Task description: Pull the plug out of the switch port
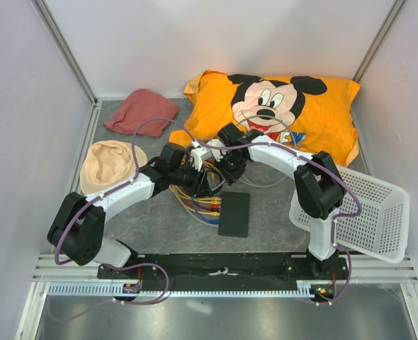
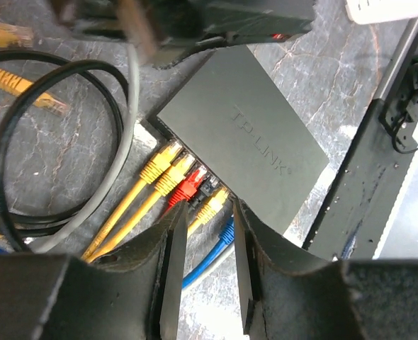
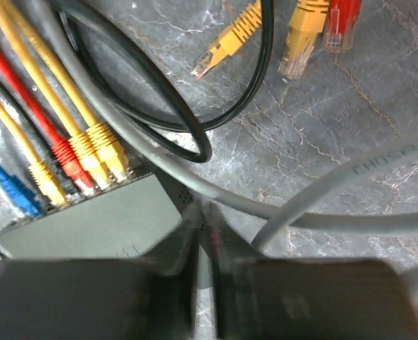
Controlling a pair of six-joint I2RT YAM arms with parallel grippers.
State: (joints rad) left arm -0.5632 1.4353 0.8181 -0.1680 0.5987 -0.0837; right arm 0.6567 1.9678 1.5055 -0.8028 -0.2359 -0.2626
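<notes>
- The left gripper (image 2: 207, 273) fills the bottom of its wrist view with its fingers spread and nothing pinched. Between the fingertips shows a yellow plug (image 2: 213, 205) seated in the switch; they are still well short of it.
- The right gripper (image 3: 205, 283), at the bottom centre of its wrist view, has its fingers all but pressed together. Only a thin slit shows between them, with nothing seen in it.
- The switch (image 1: 234, 214) lies flat on the grey table (image 1: 159, 227), in the lower centre of the top view between the two arms.
- Along one edge of the switch runs a row of plugs. In the left wrist view, from upper left to lower right, they are a pair of yellow plugs (image 2: 159, 164), a red plug (image 2: 188, 188), a black plug (image 2: 207, 185), the yellow plug seen between the fingertips and a blue plug (image 2: 227, 230).
- A grey cable (image 3: 322, 219) and a black cable loop (image 2: 25, 142) curl on the table beside the switch.
- Loose yellow plugs (image 3: 227, 46) lie unplugged nearby.
- Farther out in the top view are an orange pillow (image 1: 336, 106) at the upper right, a red cloth (image 1: 142, 111) at the upper left, a beige hat (image 1: 108, 164) at the left and a white mesh basket (image 1: 372, 212) at the right.
</notes>
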